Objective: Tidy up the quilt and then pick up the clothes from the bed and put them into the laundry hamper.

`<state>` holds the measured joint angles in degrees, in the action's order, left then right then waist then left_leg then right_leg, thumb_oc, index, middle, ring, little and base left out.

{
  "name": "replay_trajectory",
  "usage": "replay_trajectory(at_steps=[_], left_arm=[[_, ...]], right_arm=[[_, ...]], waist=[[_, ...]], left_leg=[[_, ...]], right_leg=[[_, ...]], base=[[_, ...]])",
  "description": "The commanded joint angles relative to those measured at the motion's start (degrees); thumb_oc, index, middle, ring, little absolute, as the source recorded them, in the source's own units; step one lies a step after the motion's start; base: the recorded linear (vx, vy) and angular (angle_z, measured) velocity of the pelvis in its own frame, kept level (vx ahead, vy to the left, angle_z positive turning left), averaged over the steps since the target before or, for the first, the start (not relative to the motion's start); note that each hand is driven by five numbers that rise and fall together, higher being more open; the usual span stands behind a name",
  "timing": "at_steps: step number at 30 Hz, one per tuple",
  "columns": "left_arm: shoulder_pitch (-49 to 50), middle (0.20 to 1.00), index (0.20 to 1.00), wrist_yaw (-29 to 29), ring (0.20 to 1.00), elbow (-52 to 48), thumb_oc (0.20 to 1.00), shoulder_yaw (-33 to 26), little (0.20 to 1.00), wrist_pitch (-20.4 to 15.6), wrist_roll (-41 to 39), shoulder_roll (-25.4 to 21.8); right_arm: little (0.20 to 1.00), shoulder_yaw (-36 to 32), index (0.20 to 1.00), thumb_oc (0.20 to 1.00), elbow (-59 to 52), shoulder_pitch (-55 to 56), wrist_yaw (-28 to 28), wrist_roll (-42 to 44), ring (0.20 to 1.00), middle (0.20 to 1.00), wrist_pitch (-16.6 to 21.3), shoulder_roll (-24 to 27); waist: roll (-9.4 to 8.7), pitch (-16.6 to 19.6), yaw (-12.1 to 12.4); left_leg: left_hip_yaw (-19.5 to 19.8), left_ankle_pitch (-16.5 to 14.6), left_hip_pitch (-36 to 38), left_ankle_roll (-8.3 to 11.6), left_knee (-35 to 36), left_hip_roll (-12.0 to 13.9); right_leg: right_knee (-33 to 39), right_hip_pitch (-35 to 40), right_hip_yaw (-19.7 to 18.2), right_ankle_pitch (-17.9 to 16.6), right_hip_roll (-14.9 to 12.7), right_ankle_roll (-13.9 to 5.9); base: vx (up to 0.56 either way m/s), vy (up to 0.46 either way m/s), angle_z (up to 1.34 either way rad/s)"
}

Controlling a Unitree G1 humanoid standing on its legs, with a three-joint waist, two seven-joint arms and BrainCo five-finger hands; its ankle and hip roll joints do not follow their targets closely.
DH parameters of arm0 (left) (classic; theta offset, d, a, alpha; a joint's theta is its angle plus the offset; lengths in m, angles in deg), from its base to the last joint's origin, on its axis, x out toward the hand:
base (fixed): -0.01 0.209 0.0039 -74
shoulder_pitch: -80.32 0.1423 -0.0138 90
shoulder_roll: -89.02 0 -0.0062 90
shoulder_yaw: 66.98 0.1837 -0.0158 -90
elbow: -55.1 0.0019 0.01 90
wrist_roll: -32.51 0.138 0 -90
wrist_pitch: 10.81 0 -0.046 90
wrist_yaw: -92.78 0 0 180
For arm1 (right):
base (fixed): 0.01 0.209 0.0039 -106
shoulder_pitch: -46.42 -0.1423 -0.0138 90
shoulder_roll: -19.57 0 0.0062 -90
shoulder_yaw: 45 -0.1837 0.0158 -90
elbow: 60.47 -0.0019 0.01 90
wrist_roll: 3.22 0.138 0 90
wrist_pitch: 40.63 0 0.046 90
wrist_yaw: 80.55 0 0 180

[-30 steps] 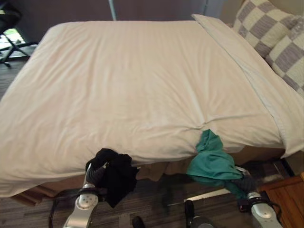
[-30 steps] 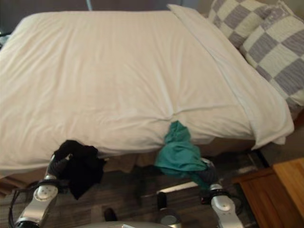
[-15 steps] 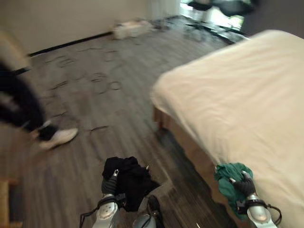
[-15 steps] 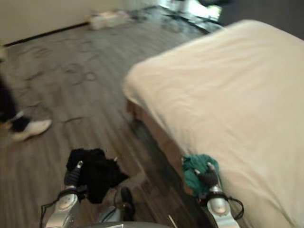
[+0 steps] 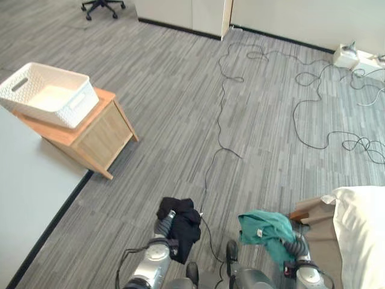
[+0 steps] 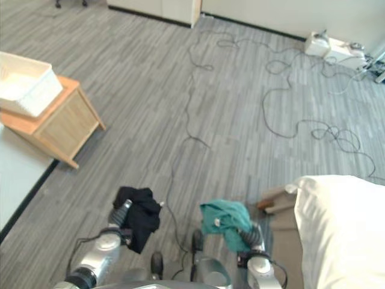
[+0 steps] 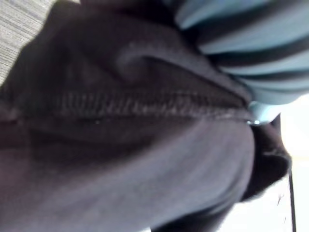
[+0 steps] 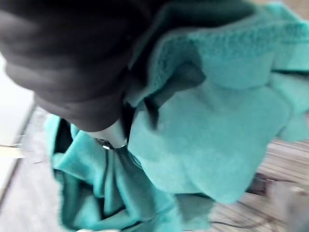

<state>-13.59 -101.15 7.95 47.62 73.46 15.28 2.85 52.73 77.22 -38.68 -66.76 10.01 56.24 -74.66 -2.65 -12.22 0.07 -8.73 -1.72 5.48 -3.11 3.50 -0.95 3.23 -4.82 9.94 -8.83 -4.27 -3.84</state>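
My left hand (image 5: 163, 225) is low in front of me, shut on a bunched black garment (image 5: 182, 221) that hangs over the floor; up close the black cloth (image 7: 120, 145) wraps the hand. My right hand (image 5: 294, 240) is shut on a crumpled teal garment (image 5: 263, 226), whose folds (image 8: 217, 130) drape round the fingers. The white laundry hamper (image 5: 47, 93) sits on a low wooden cabinet (image 5: 90, 131) at the far left. A corner of the bed with the white quilt (image 5: 363, 224) shows at the lower right.
Grey plank floor stretches ahead with several black cables (image 5: 313, 126) trailing across it. A white box (image 5: 346, 56) lies by the far wall and an office chair base (image 5: 103, 5) at the back left. A pale flat surface (image 5: 27, 192) borders the left side.
The camera has swung left, away from the bed and onto the open floor and hamper. Both hands still hold their garments.
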Motion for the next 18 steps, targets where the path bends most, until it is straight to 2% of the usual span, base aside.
replay_trajectory(at_steps=[1,2,4,5,6,7,8,9,11,12,13,16,17,18], left_arm=[[-6.94,0.200,0.200,0.20,0.200,-0.37,0.200,2.50,0.200,-3.55,-0.45,6.93],[-7.56,0.200,0.200,0.14,0.200,-2.18,0.200,1.43,0.200,-4.04,-2.95,6.02],[-8.00,0.200,0.200,0.34,0.200,-4.23,0.200,1.08,0.200,-4.41,-3.07,4.93],[-8.03,0.200,0.200,0.34,0.200,-4.24,0.200,1.07,0.200,-4.40,-3.08,4.91],[-7.34,0.200,0.200,-0.26,0.200,-6.70,0.200,1.04,0.200,-4.72,-2.44,4.08],[-6.68,0.200,0.200,-0.30,0.200,-8.45,0.200,1.02,0.200,-5.06,-2.08,3.60],[-5.34,0.200,0.200,-0.31,0.200,-10.12,0.200,0.76,0.200,-4.87,-0.66,2.89],[-4.86,0.200,0.200,-0.38,0.200,-10.07,0.200,0.51,0.200,-4.68,0.83,2.95],[-4.14,0.200,0.200,-0.40,0.200,-9.54,0.200,-0.19,0.200,-4.65,1.86,3.17],[-4.13,0.200,0.200,-0.40,0.200,-9.53,0.200,-0.20,0.200,-4.66,1.87,3.16],[-3.55,0.200,0.200,-0.64,0.200,-9.36,0.200,-1.28,0.200,-4.76,1.82,2.88],[-3.02,0.200,0.200,-0.61,0.200,-9.59,0.200,-1.68,0.200,-4.72,1.78,2.72],[-0.86,0.200,0.200,-0.66,0.200,-9.58,0.200,-2.70,0.200,-4.41,1.91,1.87],[-0.87,0.200,0.200,-0.46,0.200,-9.74,0.200,-2.32,0.200,-4.24,2.02,1.79]], right_arm=[[0.200,0.30,0.200,0.200,-0.17,-1.25,0.68,3.38,0.200,0.200,2.04,4.47],[0.200,1.25,0.200,0.200,-2.62,-2.52,0.24,3.26,0.200,0.200,2.23,5.34],[0.200,1.74,0.200,0.200,-6.26,-3.44,0.37,1.90,0.200,0.200,2.27,6.93],[0.200,1.74,0.200,0.200,-6.27,-3.47,0.37,1.89,0.200,0.200,2.25,6.92],[0.200,3.00,0.200,0.200,-10.98,-4.04,0.62,-0.17,0.200,0.200,1.93,7.96],[0.200,3.27,0.200,0.200,-13.29,-3.92,0.53,-1.23,0.200,0.200,2.05,8.55],[0.200,2.97,0.200,0.200,-15.46,-3.94,0.82,-3.01,0.200,0.200,2.10,9.24],[0.200,3.15,0.200,0.200,-16.23,-4.29,0.99,-4.12,0.200,0.200,2.30,9.47],[0.200,3.36,0.200,0.200,-17.57,-5.00,1.19,-5.78,0.200,0.200,2.27,9.75],[0.200,3.38,0.200,0.200,-17.58,-4.99,1.20,-5.80,0.200,0.200,2.26,9.74],[0.200,3.74,0.200,0.200,-19.09,-6.03,1.26,-7.56,0.200,0.200,2.21,10.06],[0.200,4.00,0.200,0.200,-19.99,-6.13,0.92,-8.00,0.200,0.200,1.90,9.67],[0.200,4.52,0.200,0.200,-21.51,-4.61,0.01,-9.40,0.200,0.200,2.27,7.84],[0.200,4.42,0.200,0.200,-21.98,-3.99,-0.40,-10.25,0.200,0.200,2.20,7.62]], waist=[[3.61,0.25,-0.93],[2.78,-0.94,-0.40],[2.53,-3.28,1.32],[2.49,-3.10,1.26],[2.05,-4.00,2.80],[1.96,-4.20,3.65],[2.45,-3.26,4.88],[3.43,-2.64,5.39],[4.21,-1.75,6.27],[4.04,-1.76,6.31],[3.77,-0.82,6.82],[3.75,-0.71,7.22],[1.66,1.60,9.89],[0.46,1.42,10.08]], left_leg=[[-0.10,0.12,-0.49,6.98,1.50,4.39],[-0.60,0.06,-2.57,7.34,-8.17,5.69],[1.55,3.69,-9.59,6.97,-21.64,7.15],[1.62,3.83,-9.86,6.98,-21.62,7.12],[3.84,2.46,-16.27,5.64,-26.60,2.78],[3.72,1.16,-18.32,5.17,-25.52,1.29],[0.82,1.55,-19.50,4.61,-17.55,0.47],[-2.32,4.58,-20.02,5.31,-11.94,0.66],[-6.84,5.98,-21.00,5.52,-4.37,0.56],[-6.98,6.09,-20.71,5.47,-3.97,0.33],[-10.97,5.18,-22.03,5.28,0.78,0.01],[-12.80,6.08,-22.14,4.72,0.23,0.36],[-10.82,8.89,-18.89,1.22,0.39,-1.93],[-10.00,8.02,-17.27,0.07,0.23,-3.31]], right_leg=[[0.58,7.25,-0.33,11.18,1.87,-3.02],[1.31,8.78,-1.92,11.44,2.31,-2.04],[1.52,11.05,-2.67,11.99,2.53,-0.11],[1.52,10.81,-2.61,11.91,2.51,-0.08],[1.77,12.41,-3.81,13.32,2.68,0.55],[1.77,13.46,-4.79,14.34,2.99,0.42],[1.77,14.92,-5.24,16.42,3.40,-0.02],[1.77,16.34,-5.00,17.71,4.21,-0.29],[1.77,18.35,-4.53,19.18,4.98,-0.51],[1.77,18.45,-4.57,19.30,4.76,-0.60],[1.53,21.55,-3.79,21.15,4.69,-1.60],[0.60,22.53,-3.73,21.51,4.75,-1.67],[-8.55,23.26,-3.70,16.16,3.42,-4.97],[-16.16,21.24,-3.83,10.09,2.33,-9.16]], base=[[0.19,-0.295,-0.70],[0.13,-0.268,-0.55],[0.10,-0.250,-0.65],[0.17,-0.176,-0.74],[0.27,-0.129,-0.52],[0.58,-0.152,-0.50],[0.64,-0.049,-0.96],[0.68,-0.018,-1.05],[0.45,0.013,-0.31],[0.66,0.029,-0.09],[0.45,0.012,-0.29],[0.63,0.019,-0.14],[1.01,0.014,-0.17],[1.04,0.035,-0.21]])
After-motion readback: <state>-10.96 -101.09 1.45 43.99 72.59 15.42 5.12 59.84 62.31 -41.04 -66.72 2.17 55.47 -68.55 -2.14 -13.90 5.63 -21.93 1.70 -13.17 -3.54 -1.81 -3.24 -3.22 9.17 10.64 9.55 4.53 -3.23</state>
